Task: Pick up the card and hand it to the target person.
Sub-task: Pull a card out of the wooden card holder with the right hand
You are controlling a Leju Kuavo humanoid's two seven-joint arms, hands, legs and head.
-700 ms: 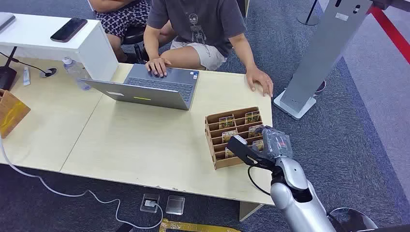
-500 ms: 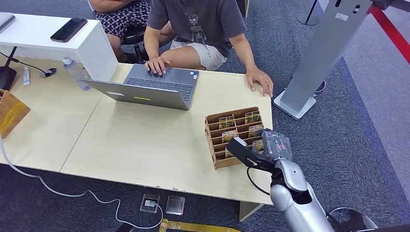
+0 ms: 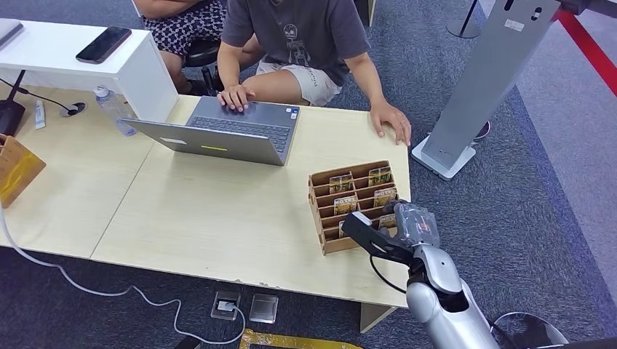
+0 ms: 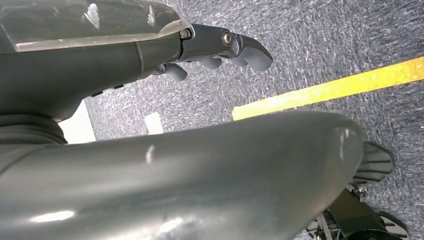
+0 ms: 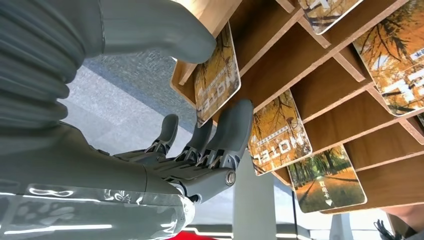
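Wooden and slotted, the brown card rack sits on the pale wood counter toward five o'clock in the head view, its tiers holding autumn-printed hotel cards. The right hand on its silver arm presses in against the rack's near right corner, at the lowest slots; from up here I cannot tell whether it has a card. At twelve o'clock a person in a grey T-shirt sits behind the counter, one hand on the grey open laptop, the other flat on the counter edge at one o'clock. A black phone lies on a white box at ten o'clock, and a clear plastic bottle stands just beside the laptop. A grey kiosk stand rises from the blue carpet at two o'clock.

From the left wrist, the left hand hangs over blue-grey carpet with a yellow floor stripe beyond it; its dark fingers curl loosely around nothing.

From the right wrist, the orange-leaved hotel card at the rack's end slot stands between the thick grey thumb and the darker fingers. The thumb lies against the card's top edge and a fingertip reaches its lower corner, yet a firm pinch is not plain to see. Neighbouring cards rest in their slots just beside it.
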